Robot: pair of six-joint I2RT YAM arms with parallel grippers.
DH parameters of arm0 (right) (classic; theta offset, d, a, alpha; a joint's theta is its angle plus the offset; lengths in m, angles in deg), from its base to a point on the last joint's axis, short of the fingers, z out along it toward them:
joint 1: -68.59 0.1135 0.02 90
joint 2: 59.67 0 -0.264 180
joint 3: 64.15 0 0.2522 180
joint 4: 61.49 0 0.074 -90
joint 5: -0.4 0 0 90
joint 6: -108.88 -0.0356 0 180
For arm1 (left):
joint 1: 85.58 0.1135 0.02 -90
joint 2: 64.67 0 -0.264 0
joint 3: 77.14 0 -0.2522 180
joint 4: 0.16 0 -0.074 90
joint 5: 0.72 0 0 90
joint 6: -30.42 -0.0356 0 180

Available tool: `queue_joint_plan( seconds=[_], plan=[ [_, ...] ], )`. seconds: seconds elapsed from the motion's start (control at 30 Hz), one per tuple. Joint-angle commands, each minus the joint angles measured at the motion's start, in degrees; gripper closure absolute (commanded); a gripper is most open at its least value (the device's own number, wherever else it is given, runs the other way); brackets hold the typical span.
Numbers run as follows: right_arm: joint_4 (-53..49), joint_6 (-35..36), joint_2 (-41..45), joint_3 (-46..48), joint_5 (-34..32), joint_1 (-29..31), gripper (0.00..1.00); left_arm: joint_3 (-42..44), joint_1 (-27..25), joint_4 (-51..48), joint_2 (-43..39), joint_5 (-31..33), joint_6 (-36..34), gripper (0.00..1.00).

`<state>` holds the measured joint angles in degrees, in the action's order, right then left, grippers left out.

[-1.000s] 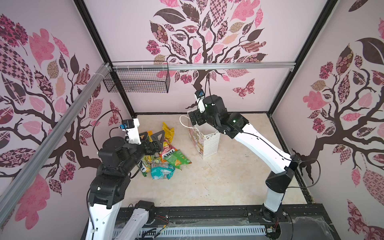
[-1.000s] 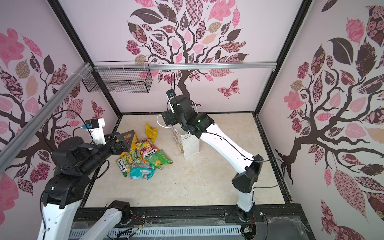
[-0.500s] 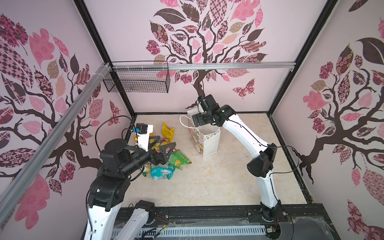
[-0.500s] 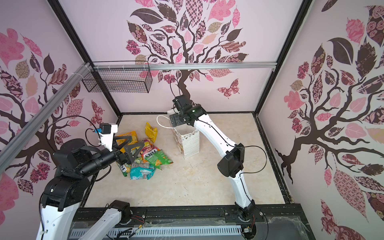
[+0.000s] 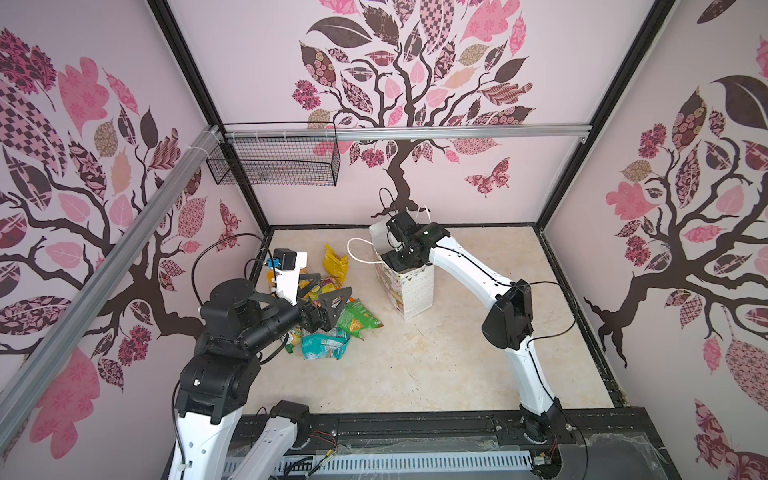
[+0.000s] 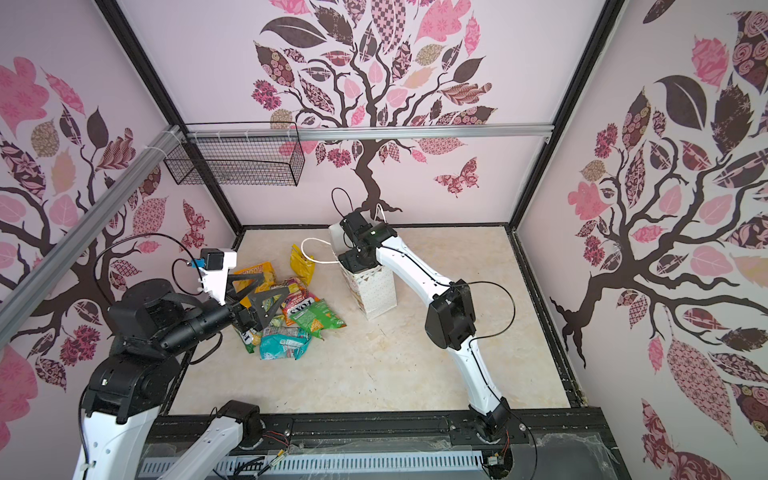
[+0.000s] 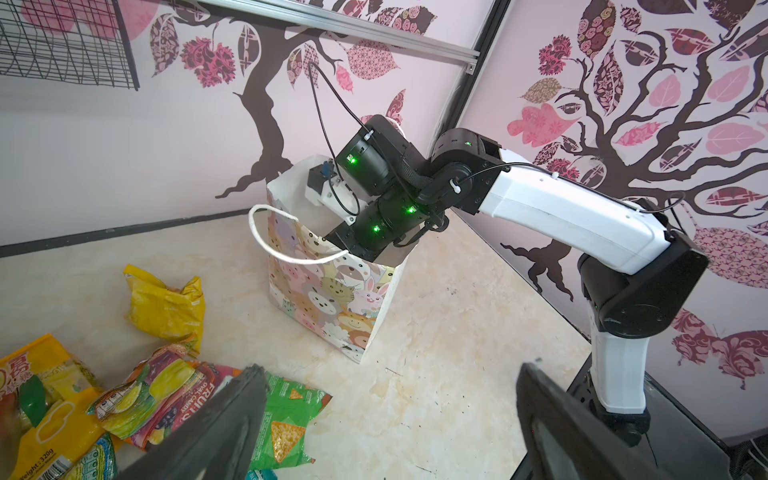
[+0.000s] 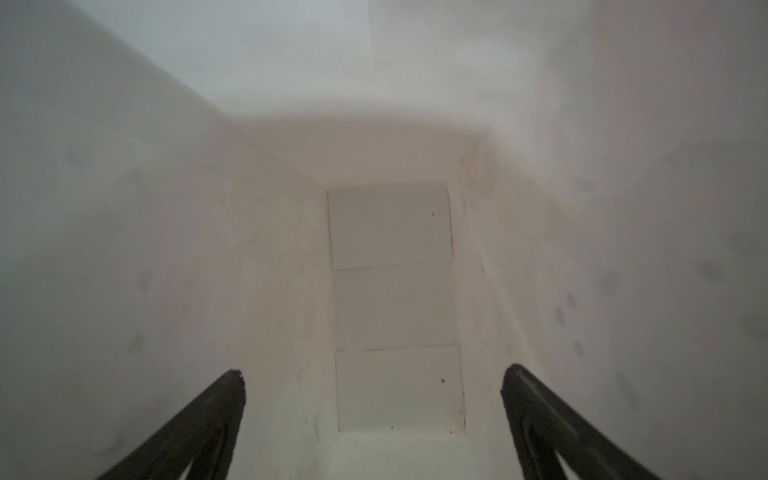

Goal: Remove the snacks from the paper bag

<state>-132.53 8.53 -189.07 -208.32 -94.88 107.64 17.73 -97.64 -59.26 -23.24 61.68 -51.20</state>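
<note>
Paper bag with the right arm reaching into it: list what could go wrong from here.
1. The right gripper is deep inside the paper bag, open, and nothing steadies the bag; pulling out could drag or tip it.
2. The cord handle loops close beside that arm's wrist and might snag.
3. The right wrist view shows only the bare bag floor, so closing there may pinch only paper.

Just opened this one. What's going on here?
The right gripper is down inside the upright paper bag, jaws open and holding nothing; its wrist view shows only the bag's bare bottom. The snacks lie in a pile on the table beside the bag, and the left gripper hovers open above that pile, holding nothing.
</note>
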Motion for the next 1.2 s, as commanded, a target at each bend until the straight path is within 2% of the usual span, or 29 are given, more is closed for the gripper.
queue_joint_plan(
  seconds=[0.0, 0.23, 0.47, 0.7, 0.8, 0.97, 1.17],
  plan=[
    [-4.6, 0.2, -3.3, 0.1, 3.5, -0.6, 0.01, 1.9, -0.2, 1.1, -0.4, 1.0, 0.1, 0.05],
    [-9.7, -0.1, -9.7, 0.4, 5.5, -0.7, 0.01, 2.3, -0.2, 2.2, -0.1, 2.1, 0.6, 0.05],
    [-7.7, -0.9, -11.6, 6.3, 8.3, -0.7, 0.01, 2.9, -0.2, 2.3, 0.3, 2.7, 1.0, 0.05],
    [-7.4, -0.2, -13.0, 10.0, 7.3, -0.7, 0.07, 3.0, -0.2, 3.1, 0.8, 3.7, 1.5, 0.04],
    [-7.1, 0.0, -13.4, 11.1, 7.1, -0.7, 0.19, 3.2, -0.2, 3.2, 0.8, 4.3, 1.6, 0.05],
    [-7.9, -0.1, -12.6, 9.9, 5.5, -0.6, 0.48, 3.4, -0.2, 3.2, 0.8, 4.8, 1.8, 0.04],
    [-9.6, 0.5, -8.4, 7.0, 2.8, -0.7, 0.74, 3.5, -0.2, 4.0, 1.3, 4.6, 2.5, 0.05]
  ],
)
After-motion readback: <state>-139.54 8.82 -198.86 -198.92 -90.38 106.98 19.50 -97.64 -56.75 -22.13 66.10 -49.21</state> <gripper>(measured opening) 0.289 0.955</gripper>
